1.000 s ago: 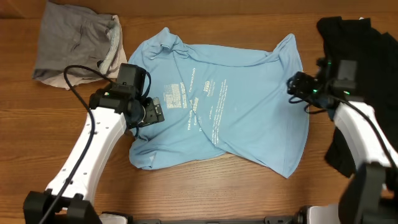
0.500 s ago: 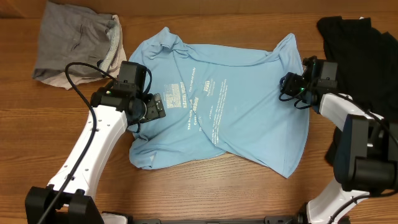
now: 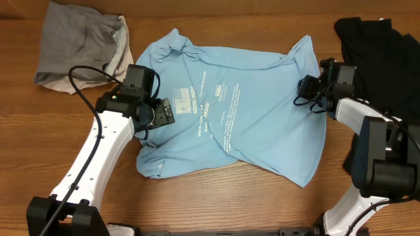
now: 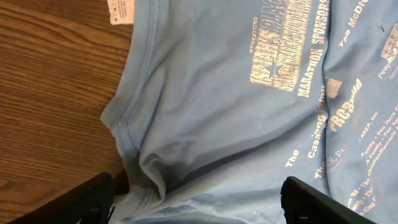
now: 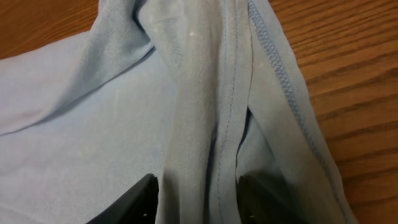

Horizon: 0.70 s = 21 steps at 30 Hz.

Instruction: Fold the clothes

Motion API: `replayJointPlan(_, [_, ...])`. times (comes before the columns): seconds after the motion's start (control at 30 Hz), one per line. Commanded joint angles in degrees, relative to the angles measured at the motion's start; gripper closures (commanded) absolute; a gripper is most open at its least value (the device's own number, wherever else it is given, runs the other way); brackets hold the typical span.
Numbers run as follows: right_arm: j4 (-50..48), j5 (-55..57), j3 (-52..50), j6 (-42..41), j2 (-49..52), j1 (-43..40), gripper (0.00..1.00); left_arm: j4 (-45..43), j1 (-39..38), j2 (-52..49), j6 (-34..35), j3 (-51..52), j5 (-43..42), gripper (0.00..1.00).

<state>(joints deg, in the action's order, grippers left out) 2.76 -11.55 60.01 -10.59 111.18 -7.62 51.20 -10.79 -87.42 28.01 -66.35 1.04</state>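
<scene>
Overhead view: a wooden table (image 3: 216, 203) with garments spread across it and one arm reaching in from each lower corner.
Grey and beige pile (image 3: 79, 49): bunched at the far left corner, right beside the left arm; it lies as it did a second ago.
Left gripper (image 3: 167, 113): over the left edge of the shirt, just beside the printed block. The left wrist view shows its fingers (image 4: 87, 198) wide apart above a seamed, rumpled edge, holding nothing. Its place and spread are almost unchanged.
T-shirt (image 3: 243, 124): light blue, lying open and creased in the middle of the table, lettering up, not yet folded. Its outline matches the earlier views.
Right gripper (image 3: 303, 87): at the upper right edge of the shirt. The right wrist view shows its fingers (image 5: 134, 202) either side of a raised, stitched fold of blue cloth, which fills the gap between them. Whether they already pinch it cannot be told.
Black garment (image 3: 387, 52): heaped at the far right, partly under the right arm, untouched.
Change: the right arm has swung in from over the black heap to line up on the shirt's edge, and its jaws have drawn inward.
Meaning: probably the start of a grasp for the first fold; the left side has no grip yet.
</scene>
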Motion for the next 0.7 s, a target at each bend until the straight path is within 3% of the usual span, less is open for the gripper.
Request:
replayJointPlan(0.0, [0.37, 2.29, -0.04, -0.09, 0.85, -0.04, 0.55, -0.26, -0.13, -0.22, -1.27, -0.87, -0.48, 0.12])
replayJointPlan(0.27, [0.35, 2.89, -0.04, -0.11, 3.52, -0.26, 0.55, -0.26, -0.13, -0.22, -1.27, -0.87, -0.48, 0.12])
replayJointPlan(0.53, [0.57, 2.91, 1.53, -2.05, 3.23, -0.96, 0.68, -0.39, -0.13, -0.22, -1.29, -0.87, -0.44, 0.12])
replayJointPlan(0.67, [2.62, 2.97, 4.39, -2.54, 1.40, -1.62, 0.82, -0.79, -0.13, -0.22, -1.29, -0.87, -0.44, 0.11])
